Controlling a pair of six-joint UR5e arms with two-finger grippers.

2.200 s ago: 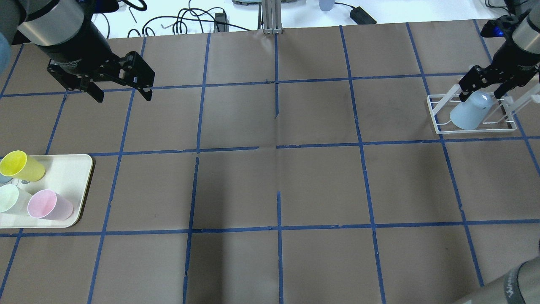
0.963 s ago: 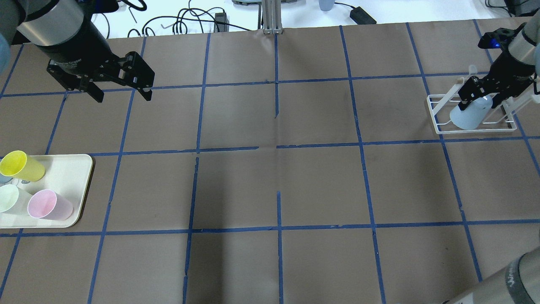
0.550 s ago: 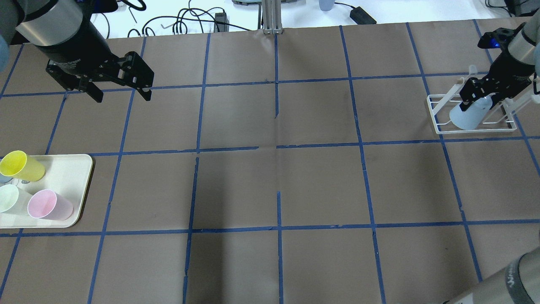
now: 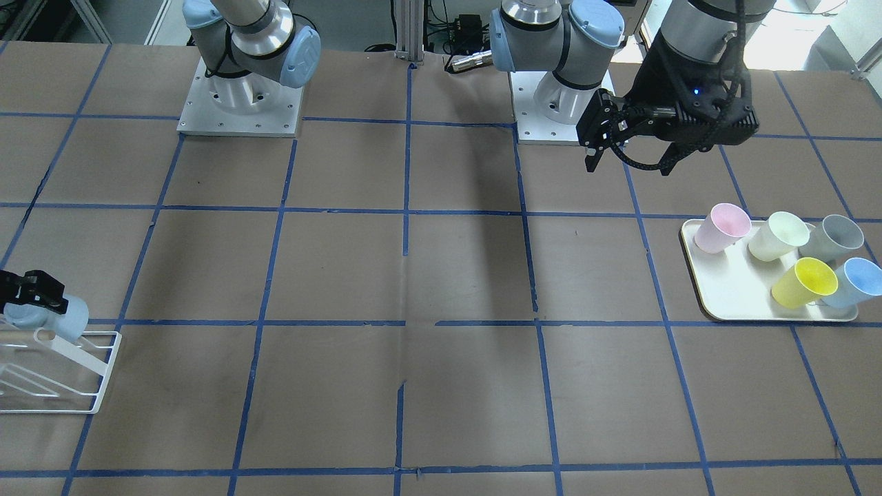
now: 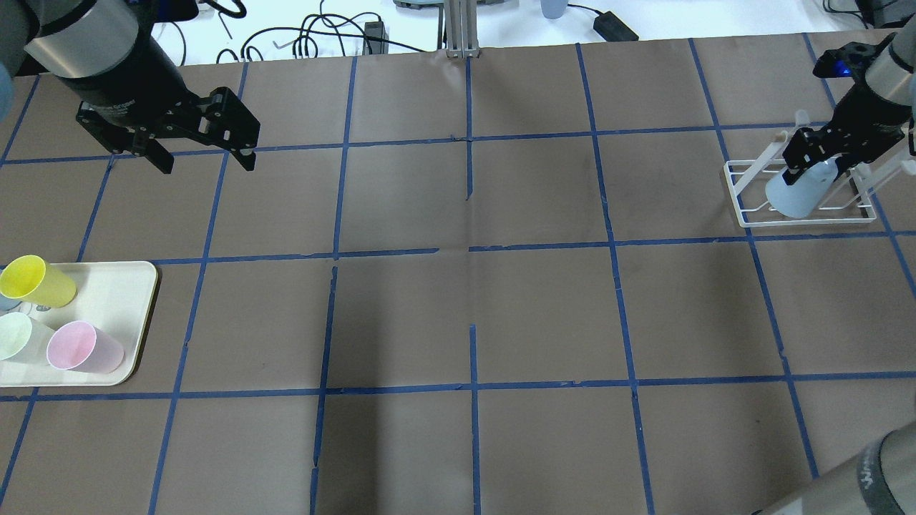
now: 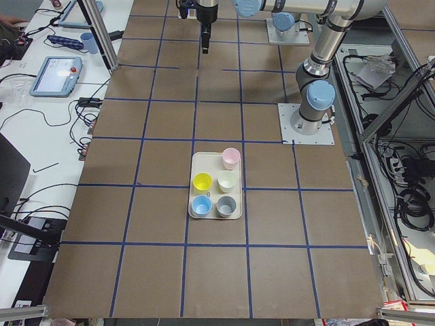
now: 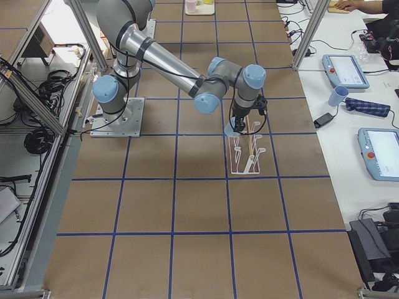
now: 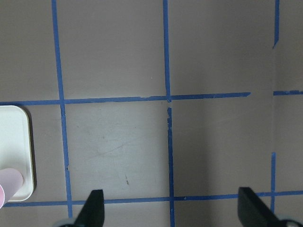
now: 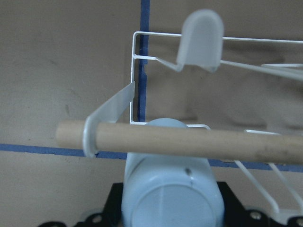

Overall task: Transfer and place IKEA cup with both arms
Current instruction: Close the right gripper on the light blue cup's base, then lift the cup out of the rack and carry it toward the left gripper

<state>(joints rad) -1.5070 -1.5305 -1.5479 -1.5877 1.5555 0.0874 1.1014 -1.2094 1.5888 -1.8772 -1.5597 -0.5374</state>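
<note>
Light blue cup [image 5: 793, 194]: at the robot's far right end of the table, over the white rack. It is tipped, with its narrow closed end up between the claw fingers and its mouth pointing down and toward the table's middle. I cannot tell whether it touches the wire.

Right claw [image 5: 821, 163]: its fingers sit on either side of the cup's narrow end and pinch it. In the right wrist view the cup's base fills the space between them.

Rack [image 5: 809, 222]: thin white wire, standing on the paper. A wooden rod [image 9: 189, 142] runs across it through a white loop. In the wrist view the rod crosses just in front of the cup.

Left claw [image 5: 209, 166]: fingers spread wide with nothing between them. It hangs over bare paper on the robot's left, well apart from the light blue cup, near the tray but not over it.

Tray [image 5: 122, 286]: cream with rounded corners, on the robot's left side of the table.

Cups on the tray: a pink cup [image 4: 720, 227], a pale green cup [image 4: 778, 235], a grey cup [image 4: 834, 238], a yellow cup [image 4: 803, 282] and a second blue cup [image 4: 858, 281], close together, mouths up.

Table [image 5: 472, 315]: covered in brown paper marked into squares by blue tape.
</note>
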